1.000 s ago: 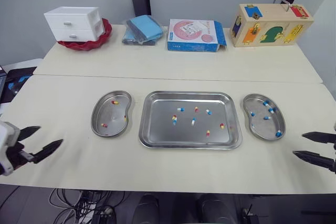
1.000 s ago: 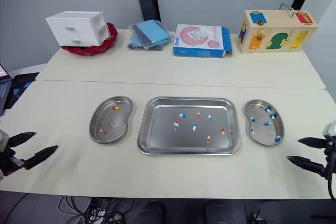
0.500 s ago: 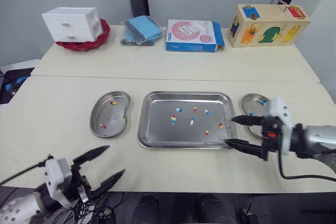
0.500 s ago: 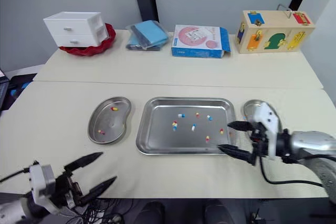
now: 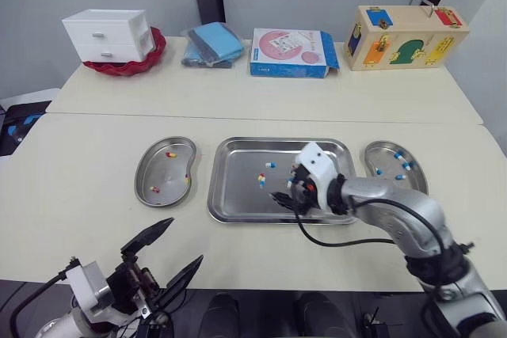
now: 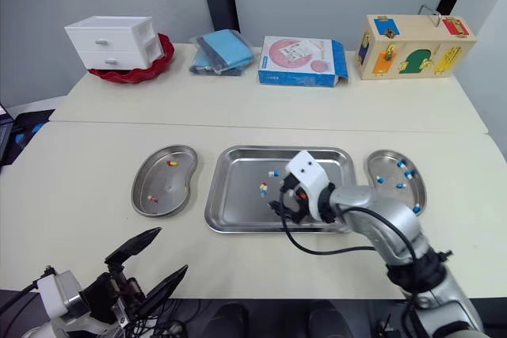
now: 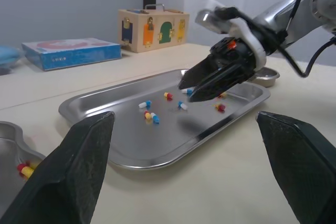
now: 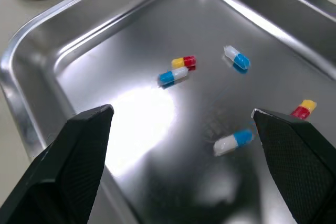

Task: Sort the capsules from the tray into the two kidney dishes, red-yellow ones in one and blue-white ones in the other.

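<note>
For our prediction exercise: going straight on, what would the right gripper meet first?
Probably the tray floor, just before the red-yellow capsule and blue-white capsule lying together; depth is unclear.

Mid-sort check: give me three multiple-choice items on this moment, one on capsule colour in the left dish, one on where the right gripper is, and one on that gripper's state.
1. The left kidney dish holds which kind?
A. blue-white capsules
B. red-yellow capsules
C. green capsules

2. Where is the right gripper?
A. over the left kidney dish
B. tucked back at the robot's side
C. over the tray

3. The right gripper is:
A. open and empty
B. shut on a capsule
C. shut and empty

Key:
1 B, the capsules seen in that dish are red and yellow.
2 C, its fingers reach in above the tray floor.
3 A, the right wrist view shows the fingers wide apart with nothing between them.
</note>
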Controlling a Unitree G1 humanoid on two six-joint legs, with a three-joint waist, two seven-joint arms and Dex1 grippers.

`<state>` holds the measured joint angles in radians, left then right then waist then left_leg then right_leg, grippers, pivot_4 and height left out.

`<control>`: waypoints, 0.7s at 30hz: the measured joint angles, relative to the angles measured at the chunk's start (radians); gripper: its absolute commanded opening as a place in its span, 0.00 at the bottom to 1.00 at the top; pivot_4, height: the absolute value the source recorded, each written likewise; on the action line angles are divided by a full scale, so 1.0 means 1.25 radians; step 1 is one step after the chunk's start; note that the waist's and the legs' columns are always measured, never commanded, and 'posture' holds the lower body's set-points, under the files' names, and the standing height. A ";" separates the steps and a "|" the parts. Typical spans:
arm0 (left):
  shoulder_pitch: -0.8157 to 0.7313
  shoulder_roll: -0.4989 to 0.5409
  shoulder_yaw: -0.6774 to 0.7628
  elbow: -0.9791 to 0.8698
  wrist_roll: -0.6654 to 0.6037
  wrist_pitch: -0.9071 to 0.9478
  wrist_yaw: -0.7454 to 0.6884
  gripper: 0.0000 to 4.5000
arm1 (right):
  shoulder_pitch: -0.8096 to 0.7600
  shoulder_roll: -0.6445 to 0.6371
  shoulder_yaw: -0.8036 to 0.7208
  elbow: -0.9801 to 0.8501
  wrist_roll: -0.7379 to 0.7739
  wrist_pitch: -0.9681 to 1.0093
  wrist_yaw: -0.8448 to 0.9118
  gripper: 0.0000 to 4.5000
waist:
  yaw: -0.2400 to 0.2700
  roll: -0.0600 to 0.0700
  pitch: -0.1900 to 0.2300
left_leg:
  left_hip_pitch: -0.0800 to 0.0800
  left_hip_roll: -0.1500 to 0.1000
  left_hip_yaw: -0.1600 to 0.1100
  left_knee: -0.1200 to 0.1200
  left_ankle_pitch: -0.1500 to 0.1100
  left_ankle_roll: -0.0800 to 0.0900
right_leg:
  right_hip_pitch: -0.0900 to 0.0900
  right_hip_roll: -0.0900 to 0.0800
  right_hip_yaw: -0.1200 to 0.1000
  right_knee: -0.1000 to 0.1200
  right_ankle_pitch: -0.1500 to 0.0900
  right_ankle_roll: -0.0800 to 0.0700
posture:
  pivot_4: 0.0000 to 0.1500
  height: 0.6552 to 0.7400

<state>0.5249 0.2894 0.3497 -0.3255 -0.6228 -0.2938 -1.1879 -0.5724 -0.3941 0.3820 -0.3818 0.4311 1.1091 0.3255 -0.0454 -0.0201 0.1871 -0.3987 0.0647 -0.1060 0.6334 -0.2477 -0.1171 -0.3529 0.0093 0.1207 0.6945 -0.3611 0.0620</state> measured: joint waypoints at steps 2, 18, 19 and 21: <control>-0.006 0.000 -0.004 0.008 -0.003 -0.006 0.000 0.99 | -0.015 0.027 0.023 0.017 -0.022 0.001 -0.010 1.00 | -0.002 0.000 0.000 | 0.000 0.000 -0.001 0.000 0.000 0.000 | 0.000 0.000 -0.001 0.001 0.000 -0.001 | 1.00 1.00; -0.006 0.002 -0.009 0.048 -0.014 -0.036 -0.001 0.99 | -0.030 0.120 0.110 0.126 -0.156 -0.046 -0.013 1.00 | -0.009 0.000 0.000 | 0.000 0.000 0.000 0.000 0.000 0.000 | -0.001 0.000 0.000 0.001 0.000 -0.001 | 1.00 1.00; -0.005 0.003 -0.009 0.048 -0.014 -0.036 -0.001 0.99 | -0.030 0.123 0.113 0.130 -0.164 -0.053 -0.012 1.00 | -0.009 0.000 0.000 | 0.000 0.000 0.000 0.000 0.000 0.000 | -0.001 0.000 0.000 0.001 0.000 -0.001 | 1.00 1.00; -0.005 0.003 -0.009 0.048 -0.014 -0.037 0.000 1.00 | -0.030 0.136 0.115 0.142 -0.178 -0.064 -0.011 0.91 | -0.010 0.000 0.000 | 0.000 0.000 0.000 0.000 0.000 0.000 | -0.001 0.000 0.000 0.001 0.000 -0.001 | 1.00 1.00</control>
<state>0.5187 0.2934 0.3386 -0.2650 -0.6406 -0.3394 -1.1884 -0.6096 -0.2245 0.5257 -0.2039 0.2092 1.0290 0.3116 -0.0573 -0.0197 0.1871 -0.3987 0.0647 -0.1065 0.6334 -0.2477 -0.1172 -0.3539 0.0094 0.1204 0.6963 -0.3616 0.0613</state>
